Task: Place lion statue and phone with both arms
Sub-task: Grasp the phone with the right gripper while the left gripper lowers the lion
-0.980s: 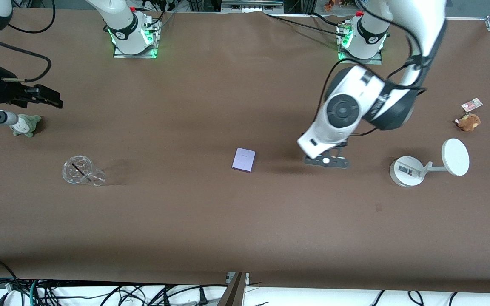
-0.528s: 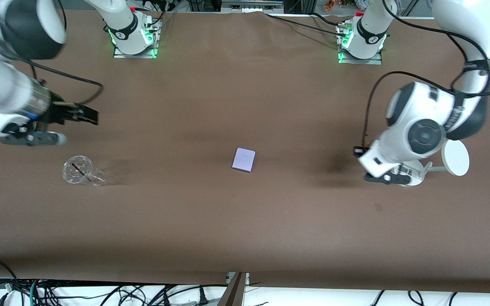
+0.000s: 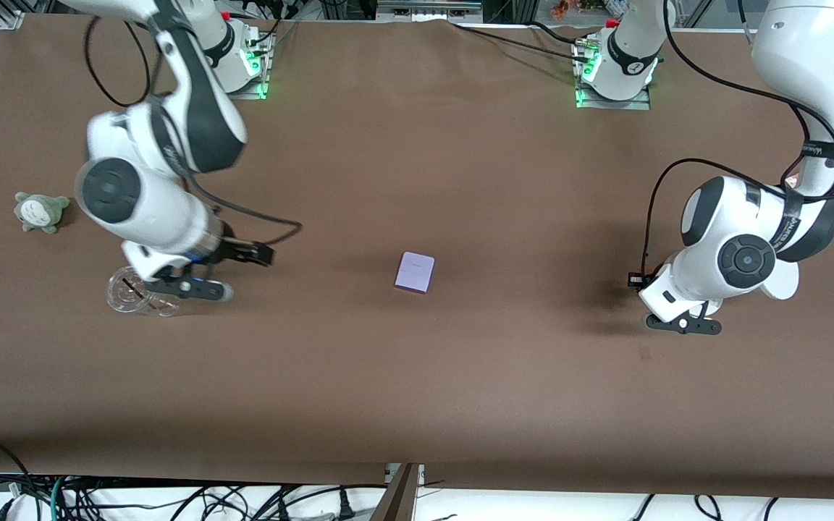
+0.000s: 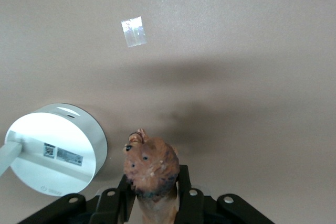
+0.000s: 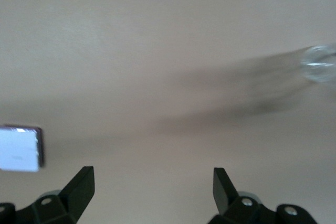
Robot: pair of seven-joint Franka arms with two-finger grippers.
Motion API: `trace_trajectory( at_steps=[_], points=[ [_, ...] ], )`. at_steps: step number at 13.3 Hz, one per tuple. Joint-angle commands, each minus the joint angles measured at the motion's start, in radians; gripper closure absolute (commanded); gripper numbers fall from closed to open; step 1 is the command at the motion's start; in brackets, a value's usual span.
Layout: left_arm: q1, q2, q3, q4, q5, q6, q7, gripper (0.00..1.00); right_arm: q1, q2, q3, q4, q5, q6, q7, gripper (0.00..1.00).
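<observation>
1. Counting what's on the brown desk (image 3: 460, 376): one small flat pale lavender phone (image 3: 415, 272) near the middle, one clear plastic cup (image 3: 129, 291) lying on its side toward the right arm's end, one little grey-green plush toy (image 3: 40, 210) farther from the front camera than the cup, and one white round-based stand (image 4: 52, 149) at the left arm's end.
2. The tiny orange-brown lion statue (image 4: 151, 169) is up in the air, pinched between the left gripper (image 3: 681, 323)'s fingers (image 4: 184, 192). The head pokes out past the fingertips, over bare desk just beside the stand's base.
3. The right gripper (image 3: 185, 286) hangs over bare desk between the cup and the phone with its fingers (image 5: 79, 184) spread wide and nothing between them. In the right wrist view the phone shows at the frame's edge and the cup's rim is a blur.
4. One small pale patch (image 4: 134, 30) on the desk shows in the left wrist view. Can't tell what it is.
5. Room-wise: the phone sits alone with bare desk on every side, well apart from both grippers. The whole strip of desk nearest the front camera is open too.
</observation>
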Motion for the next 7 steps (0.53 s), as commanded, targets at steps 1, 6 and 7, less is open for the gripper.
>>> trace_trajectory(
  at_steps=[1,6,7],
  points=[
    [0.014,-0.008,-0.013,-0.020,0.027,0.015,0.009,0.84,0.084,0.115,-0.010,0.070,0.015,0.101,0.143,0.00],
    [0.013,-0.002,-0.013,-0.020,0.027,0.023,0.009,0.84,0.187,0.302,-0.012,0.240,0.006,0.153,0.356,0.00],
    [0.013,-0.002,-0.013,-0.020,0.027,0.024,0.009,0.84,0.205,0.327,-0.012,0.259,0.006,0.172,0.393,0.00]
  ],
)
